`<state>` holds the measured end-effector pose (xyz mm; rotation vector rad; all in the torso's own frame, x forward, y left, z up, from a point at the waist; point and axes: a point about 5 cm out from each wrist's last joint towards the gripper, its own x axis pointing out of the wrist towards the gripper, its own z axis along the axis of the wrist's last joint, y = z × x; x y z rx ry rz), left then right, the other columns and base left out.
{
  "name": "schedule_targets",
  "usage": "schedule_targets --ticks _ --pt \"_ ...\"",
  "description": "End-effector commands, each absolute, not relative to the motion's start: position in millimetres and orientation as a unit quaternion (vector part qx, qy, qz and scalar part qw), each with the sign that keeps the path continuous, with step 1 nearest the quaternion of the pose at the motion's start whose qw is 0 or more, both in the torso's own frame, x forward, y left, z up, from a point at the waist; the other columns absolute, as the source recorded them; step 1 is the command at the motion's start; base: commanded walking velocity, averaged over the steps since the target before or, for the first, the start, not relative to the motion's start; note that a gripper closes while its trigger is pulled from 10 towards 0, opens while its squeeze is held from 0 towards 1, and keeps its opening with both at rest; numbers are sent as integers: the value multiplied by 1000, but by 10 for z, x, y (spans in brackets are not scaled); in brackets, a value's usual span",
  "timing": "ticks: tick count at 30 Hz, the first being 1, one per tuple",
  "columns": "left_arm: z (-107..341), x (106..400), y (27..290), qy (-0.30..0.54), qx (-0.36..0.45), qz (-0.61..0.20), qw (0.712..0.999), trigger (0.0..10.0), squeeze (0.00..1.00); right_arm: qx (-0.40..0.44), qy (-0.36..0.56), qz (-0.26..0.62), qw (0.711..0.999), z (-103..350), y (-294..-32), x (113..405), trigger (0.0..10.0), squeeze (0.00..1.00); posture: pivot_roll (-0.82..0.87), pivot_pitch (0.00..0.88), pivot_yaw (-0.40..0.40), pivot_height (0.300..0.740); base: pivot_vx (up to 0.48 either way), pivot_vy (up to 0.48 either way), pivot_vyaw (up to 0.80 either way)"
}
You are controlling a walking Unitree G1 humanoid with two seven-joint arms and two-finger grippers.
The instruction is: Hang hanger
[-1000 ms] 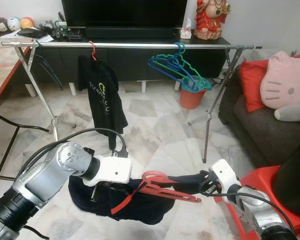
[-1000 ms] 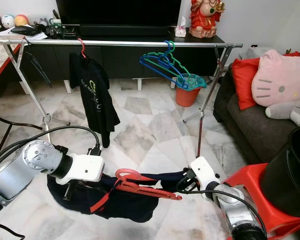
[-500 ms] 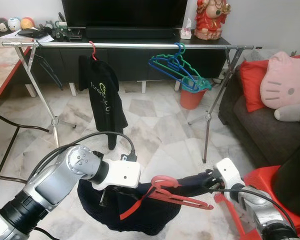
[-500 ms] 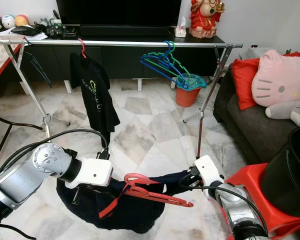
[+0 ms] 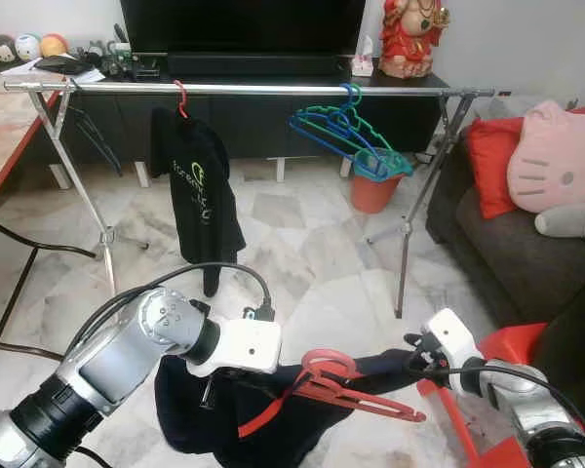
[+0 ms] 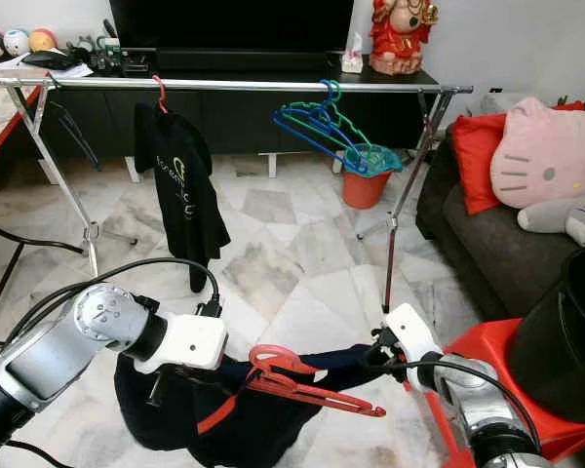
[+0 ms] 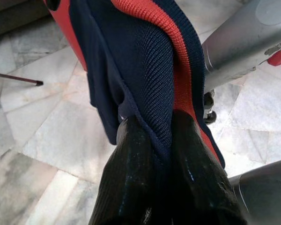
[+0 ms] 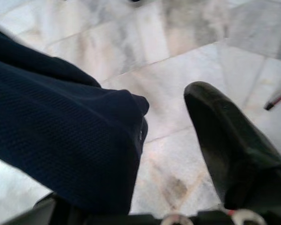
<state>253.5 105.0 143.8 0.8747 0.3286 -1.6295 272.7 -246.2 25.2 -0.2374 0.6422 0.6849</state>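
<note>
Left fingers (image 7: 131, 154) clamped on navy garment (image 5: 224, 419)

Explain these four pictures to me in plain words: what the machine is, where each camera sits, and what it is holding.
This is a walking humanoid robot with two silver arms, each ending in two black fingers. The two wide pictures come from cameras in its head, looking down and ahead. The two close-ups come from cameras on its wrists.

The left gripper is pinched shut on a navy shirt with red trim, which is draped over a red hanger. The right gripper is at the shirt's other end; one finger is free, the cloth hides the other.

Ahead stands a metal clothes rail carrying a black shirt and a bunch of blue and green hangers. A sofa is on the right.
</note>
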Motion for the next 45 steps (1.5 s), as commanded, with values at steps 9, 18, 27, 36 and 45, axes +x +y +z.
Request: schedule_targets --ticks 9,18,27,36,45 --pt "1464 2488 938 122 370 -708 589 10000 0 -83 280 397 870 398 -2488 2676 10000 1000 -12 0 -101 740 0 0 0" --pt "1452 2464 900 120 363 -713 588 10000 0 -85 296 415 856 415 -2553 2629 10000 1000 -15 0 -100 740 0 0 0" --pt "1447 2435 868 118 357 -719 584 10000 0 -165 361 449 801 330 -2621 2528 10000 843 -19 0 -99 740 0 0 0" --pt "1441 2397 842 117 347 -729 578 10000 0 -163 365 503 766 341 -2588 2454 10000 0 -17 0 -97 740 0 0 0" --pt "1414 2354 834 124 347 -735 570 10000 0 -226 306 358 853 540 -2806 2775 10000 1000 -22 0 -98 740 0 0 0"
